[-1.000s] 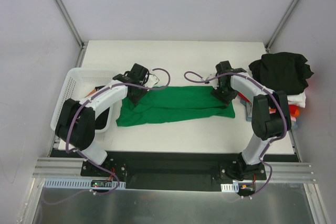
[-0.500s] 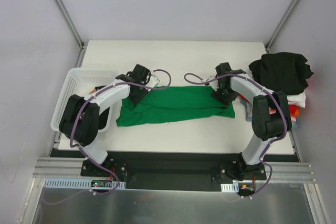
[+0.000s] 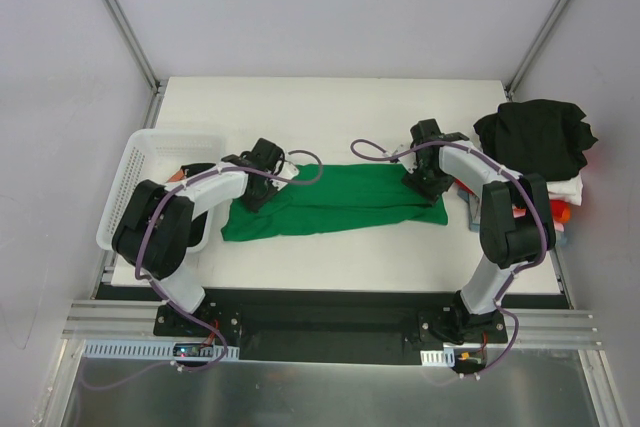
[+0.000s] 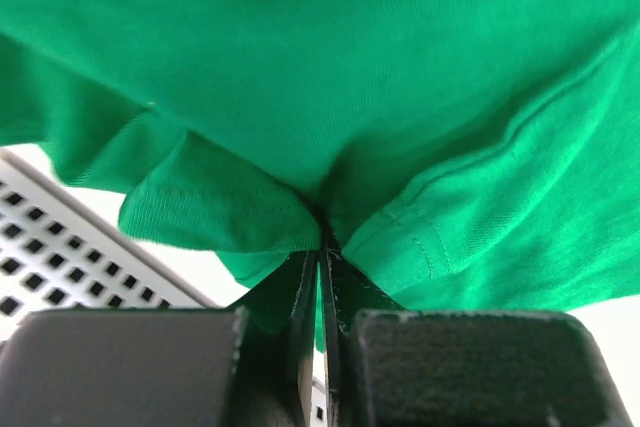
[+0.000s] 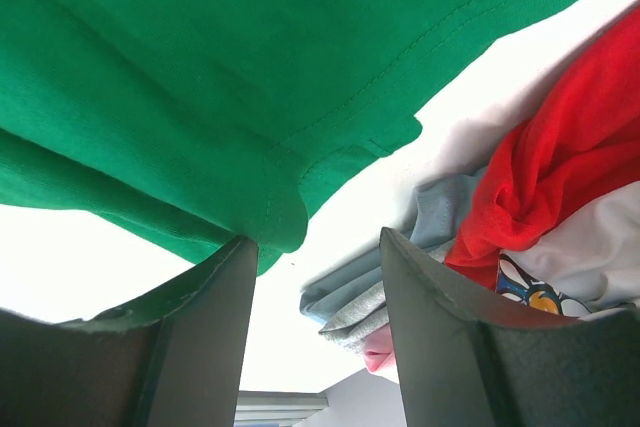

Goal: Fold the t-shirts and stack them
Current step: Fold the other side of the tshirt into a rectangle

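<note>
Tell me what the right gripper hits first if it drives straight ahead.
The right gripper would probably meet the green t-shirt hem, or the table beside it; depth is unclear.

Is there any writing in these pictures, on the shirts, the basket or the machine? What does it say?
No text can be read anywhere.
green t-shirt: plain, no print.
white shirt in the side pile: a coloured picture print, no letters showing.
basket: no label visible.
small boards at the arm bases: any markings too small to read.
</note>
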`<control>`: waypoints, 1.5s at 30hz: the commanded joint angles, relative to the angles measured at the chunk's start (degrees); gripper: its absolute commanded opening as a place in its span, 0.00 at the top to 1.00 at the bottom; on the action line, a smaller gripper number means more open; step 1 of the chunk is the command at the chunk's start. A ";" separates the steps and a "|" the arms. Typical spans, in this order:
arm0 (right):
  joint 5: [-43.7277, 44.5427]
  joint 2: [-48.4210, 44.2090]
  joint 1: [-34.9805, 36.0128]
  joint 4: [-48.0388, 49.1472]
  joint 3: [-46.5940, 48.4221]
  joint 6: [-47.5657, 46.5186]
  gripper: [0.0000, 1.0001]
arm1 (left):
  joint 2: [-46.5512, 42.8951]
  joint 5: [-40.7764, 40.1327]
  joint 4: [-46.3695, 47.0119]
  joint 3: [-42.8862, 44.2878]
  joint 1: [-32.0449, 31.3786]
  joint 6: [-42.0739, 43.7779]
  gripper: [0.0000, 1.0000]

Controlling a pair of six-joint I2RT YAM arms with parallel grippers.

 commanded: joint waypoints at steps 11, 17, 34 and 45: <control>0.93 -1.24 0.07 -0.18 0.51 -0.35 0.45 | -9.10 -3.41 -0.77 -4.93 0.42 -1.68 1.00; 0.76 -1.24 0.16 -0.01 1.03 -0.18 0.45 | -14.19 -6.22 -1.29 -6.95 0.42 -0.54 1.00; 1.54 -5.63 1.04 0.52 2.52 1.58 0.32 | -19.32 -5.88 4.06 -5.99 0.59 2.97 0.55; 3.48 -5.54 2.71 -0.89 2.44 1.94 0.32 | -8.76 -2.01 9.34 -1.07 2.26 3.68 0.58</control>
